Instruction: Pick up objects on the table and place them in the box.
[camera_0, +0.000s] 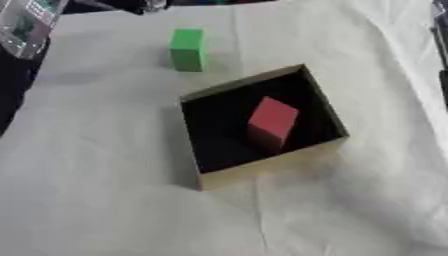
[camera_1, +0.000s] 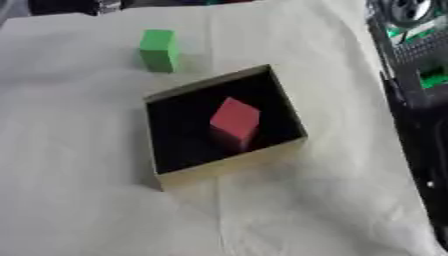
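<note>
Left eye view: box (camera_0: 262, 167), open-topped, tan-walled with a dark interior, sits askew near the middle of a table covered in a pale, creased cloth (camera_0: 96, 190). One red block (camera_0: 272, 123) lies inside the box, flat on one face, roughly central on the dark floor and apart from the walls. One green block (camera_0: 187, 49) stands upright on the cloth beyond the box's far-left corner, near it but not touching, with a soft shadow to its side. A clear, shiny item (camera_0: 26, 25) shows at the upper left corner, off the cloth's edge; its nature cannot be made out.

Right eye view: same layout, shifted leftward. Red block rests in the box; green block remains outside, on the cloth behind the box. Dark equipment (camera_1: 416, 55) with green and white patches runs down the right edge, beside the cloth.

Hands: neither the left hand nor the right hand can be made out in either view, so whether each is released, clenched or grasping anything cannot be told.
</note>
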